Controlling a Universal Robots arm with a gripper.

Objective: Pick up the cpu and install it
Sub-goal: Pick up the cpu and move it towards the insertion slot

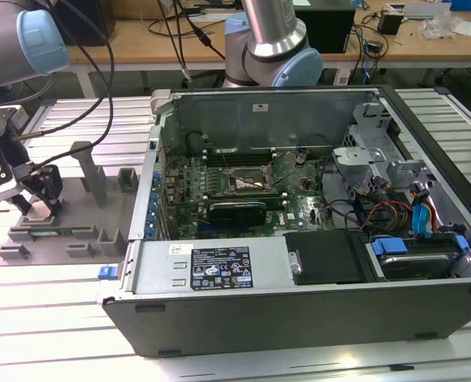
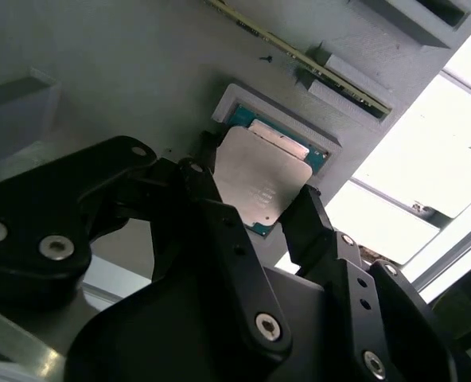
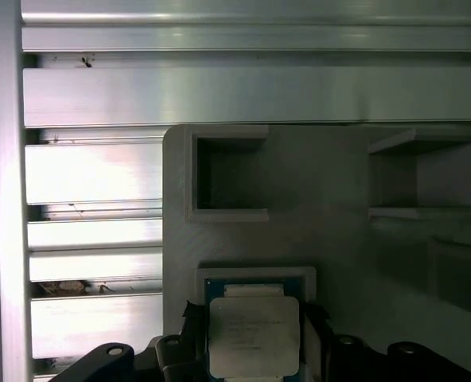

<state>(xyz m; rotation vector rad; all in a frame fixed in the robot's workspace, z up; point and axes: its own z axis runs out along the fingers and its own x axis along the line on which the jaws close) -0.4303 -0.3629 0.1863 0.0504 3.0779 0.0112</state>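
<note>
My tool (image 2: 258, 199) is clamped on the small, flat, silver-topped square cpu (image 2: 259, 175), right between my fingertips in its grey moulded tray (image 2: 140, 72) pocket: grasp made, lift and install in the open black metal computer case (image 1: 299, 318) left.

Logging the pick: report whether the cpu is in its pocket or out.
In. In the second wrist view the cpu lies flat within the grey pocket, the gripper straddling it.
</note>
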